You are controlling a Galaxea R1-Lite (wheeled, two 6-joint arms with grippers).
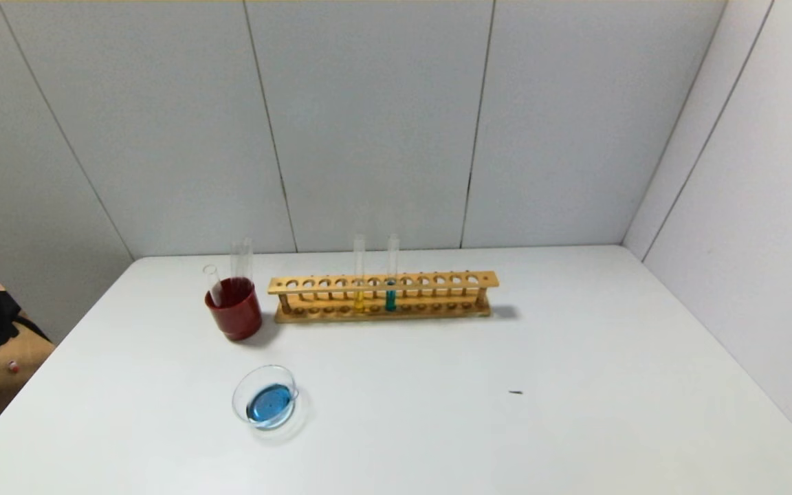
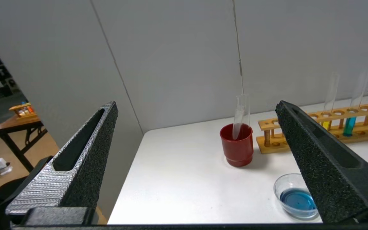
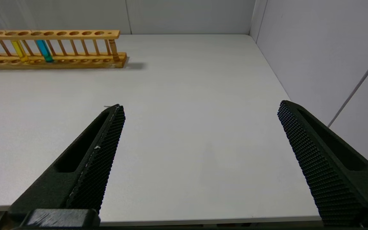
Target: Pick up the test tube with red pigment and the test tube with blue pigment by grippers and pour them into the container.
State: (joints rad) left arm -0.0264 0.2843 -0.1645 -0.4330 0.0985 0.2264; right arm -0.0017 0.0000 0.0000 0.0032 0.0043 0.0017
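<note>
Left gripper (image 2: pixel 196 107): fingers spread wide, empty, off the table's left edge.
Right gripper (image 3: pixel 200 107): fingers spread wide, empty, over bare table (image 1: pixel 575 357).
Container (image 1: pixel 265 397): holds blue liquid, in front of red cup (image 1: pixel 234 309).
Red cup: three empty tubes.
Rack (image 1: pixel 382 297): yellow and teal tubes.

No text, label, brand, number or sign can be read on anything here.
</note>
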